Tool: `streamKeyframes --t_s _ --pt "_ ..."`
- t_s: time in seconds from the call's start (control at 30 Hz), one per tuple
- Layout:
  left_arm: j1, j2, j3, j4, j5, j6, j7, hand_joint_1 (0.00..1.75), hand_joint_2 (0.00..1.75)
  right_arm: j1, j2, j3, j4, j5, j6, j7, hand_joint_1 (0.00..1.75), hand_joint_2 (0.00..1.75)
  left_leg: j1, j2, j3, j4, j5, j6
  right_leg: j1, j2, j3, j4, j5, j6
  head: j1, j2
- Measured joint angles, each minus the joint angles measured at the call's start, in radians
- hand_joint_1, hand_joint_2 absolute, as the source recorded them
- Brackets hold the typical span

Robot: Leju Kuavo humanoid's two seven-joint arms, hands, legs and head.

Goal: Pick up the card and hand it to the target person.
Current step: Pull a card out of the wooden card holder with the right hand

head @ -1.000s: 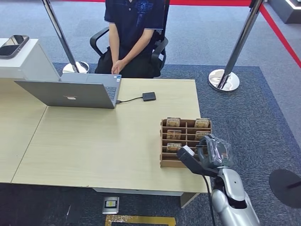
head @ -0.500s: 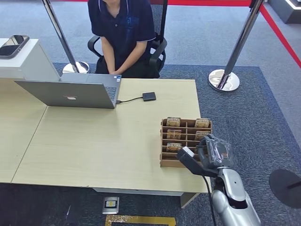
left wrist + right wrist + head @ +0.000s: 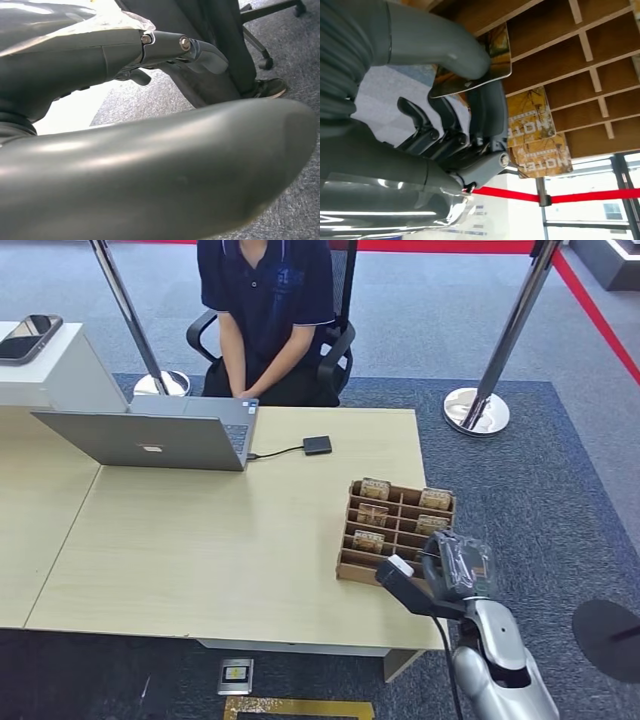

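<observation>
1. One card (image 3: 482,57) is pinched between the thick grey thumb (image 3: 437,42) and the darker fingers (image 3: 486,112) of the right hand (image 3: 471,85); in the right wrist view the thumb lies across the card's face, the fingers are closed behind it, and its far edge sits at the mouth of a wooden slot.
2. Two more printed cards (image 3: 533,135) stand in neighbouring slots just beside the fingers, untouched.
3. From the head view, the right hand (image 3: 453,568) sits at the near right corner of the wooden card rack (image 3: 396,530), which lies askew on the light wooden desk (image 3: 189,550).
4. Beyond the rack, the seated person (image 3: 264,310) waits at the desk's far side, well apart from the hand and to its left; the judgement is that the card must come clear of its slot, then travel forward and leftward across the desk.
5. Nearer that person lie an open laptop (image 3: 151,435) and a small black device (image 3: 317,445) on a cable.
6. The left hand (image 3: 151,165) holds nothing, as its wrist view shows.
</observation>
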Motion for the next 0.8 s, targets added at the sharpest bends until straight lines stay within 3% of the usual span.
streamKeyframes --t_s 0.8 --pt "0.001 0.000 0.000 0.000 0.000 0.000 0.004 0.00 0.00 0.036 -0.066 0.009 -0.198 -0.021 0.036 -0.029 1.51 1.75 0.000 0.000 -0.001 0.000 0.000 0.000 0.000 0.000 -0.001 0.000 0.000 0.000 0.000 0.000"
